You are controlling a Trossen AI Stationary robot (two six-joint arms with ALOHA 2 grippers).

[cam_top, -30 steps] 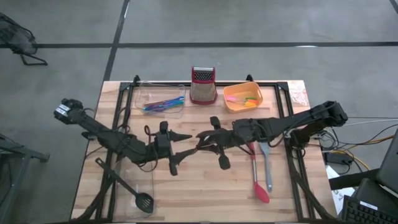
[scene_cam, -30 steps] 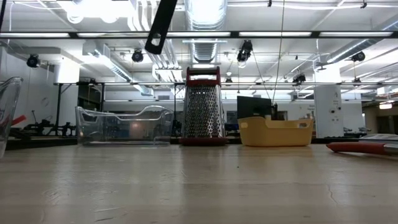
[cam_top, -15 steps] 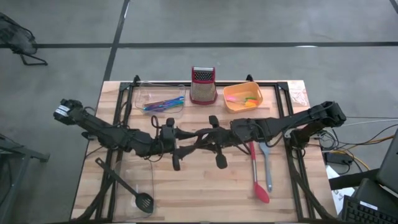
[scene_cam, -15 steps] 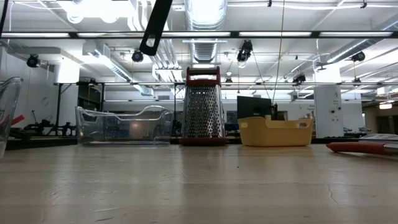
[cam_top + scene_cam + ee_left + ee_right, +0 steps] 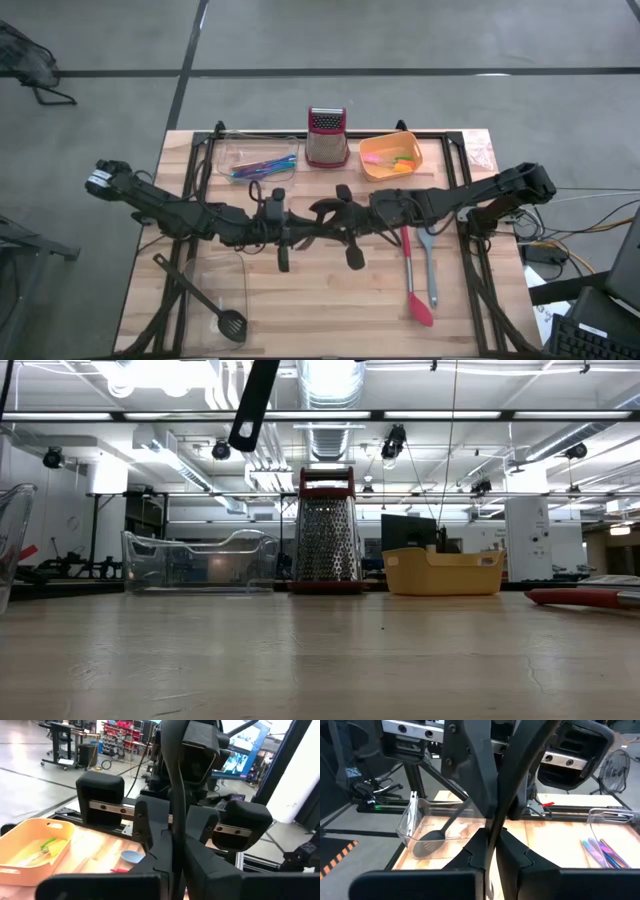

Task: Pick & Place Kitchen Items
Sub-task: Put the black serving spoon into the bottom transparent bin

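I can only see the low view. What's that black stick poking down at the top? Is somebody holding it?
Observer: Probably the slim black utensil. The left hand is shut on it above the table's middle.
Operator: Just that hand?
Observer: No, the right hand grips it from the opposite side.
Operator: Any spoons I can't see?
Observer: A black slotted spoon lies in the clear plastic tray at the front left.

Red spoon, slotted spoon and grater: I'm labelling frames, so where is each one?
Red spoon (image 5: 421, 312): high view, on its bowl.
Slotted spoon (image 5: 231, 324): high view, on its slotted head.
Grater (image 5: 325, 540): low view, on its steel face.
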